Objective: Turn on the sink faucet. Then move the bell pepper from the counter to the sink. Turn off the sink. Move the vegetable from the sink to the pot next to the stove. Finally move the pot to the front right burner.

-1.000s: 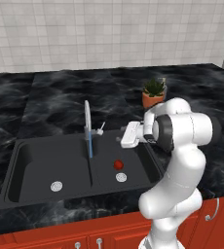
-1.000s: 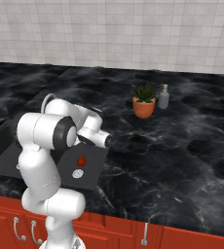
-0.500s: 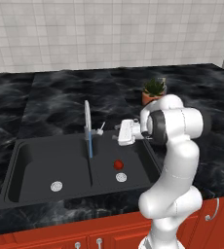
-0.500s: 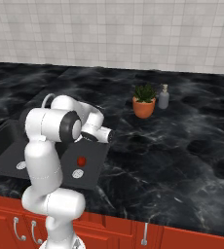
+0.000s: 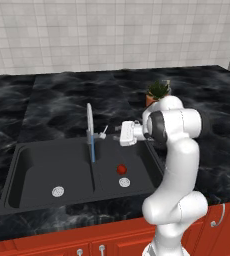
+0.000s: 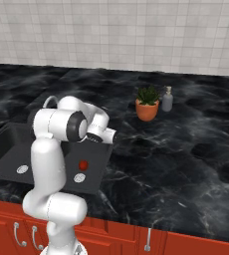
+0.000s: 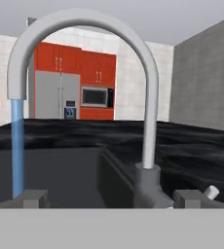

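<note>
Running blue water, the sink faucet [image 5: 90,129] faces the gripper [image 5: 121,134], fingers spread wide and seemingly just short of its lever, while the bell pepper [image 5: 121,169] sits in the sink [image 5: 37,172].

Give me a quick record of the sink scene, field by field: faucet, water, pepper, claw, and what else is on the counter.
faucet: sink faucet upright behind the divider of the sink, side lever pointing toward the arm
water: running, blue stream from the spout
pepper: bell pepper in the right basin, near its drain
claw: claw open, level with the lever, holding nothing
counter: counter carries a potted plant and a soap bottle
</note>
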Controlling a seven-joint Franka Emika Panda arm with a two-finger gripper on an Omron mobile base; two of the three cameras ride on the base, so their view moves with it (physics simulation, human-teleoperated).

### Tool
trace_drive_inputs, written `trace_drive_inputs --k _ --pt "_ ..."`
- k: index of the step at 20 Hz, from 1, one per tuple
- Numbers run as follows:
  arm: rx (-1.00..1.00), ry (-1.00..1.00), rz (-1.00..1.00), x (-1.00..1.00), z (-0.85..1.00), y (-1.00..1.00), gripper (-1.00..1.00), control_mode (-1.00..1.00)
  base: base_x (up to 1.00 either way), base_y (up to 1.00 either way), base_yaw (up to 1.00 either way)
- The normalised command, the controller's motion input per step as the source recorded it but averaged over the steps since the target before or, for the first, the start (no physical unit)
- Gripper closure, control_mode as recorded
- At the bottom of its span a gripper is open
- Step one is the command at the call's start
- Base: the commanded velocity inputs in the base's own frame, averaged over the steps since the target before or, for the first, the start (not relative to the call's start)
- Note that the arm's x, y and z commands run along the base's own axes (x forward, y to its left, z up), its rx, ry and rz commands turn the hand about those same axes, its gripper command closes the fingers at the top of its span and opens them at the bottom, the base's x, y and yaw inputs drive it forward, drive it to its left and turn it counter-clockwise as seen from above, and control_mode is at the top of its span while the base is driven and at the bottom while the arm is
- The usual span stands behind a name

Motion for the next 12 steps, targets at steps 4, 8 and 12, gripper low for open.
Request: trace_drive_inputs --k 4,8,12 --pt "0.04 0.03 0.00 0.19 0.00 0.00 -1.00 -1.00 0.00 0.00 0.00" --pt "0.03 0.02 0.00 0.17 0.00 0.00 -1.00 -1.00 0.00 0.00 0.00" --pt "0.01 0.03 0.00 0.13 0.00 0.00 -1.00 -1.00 0.00 0.00 0.00"
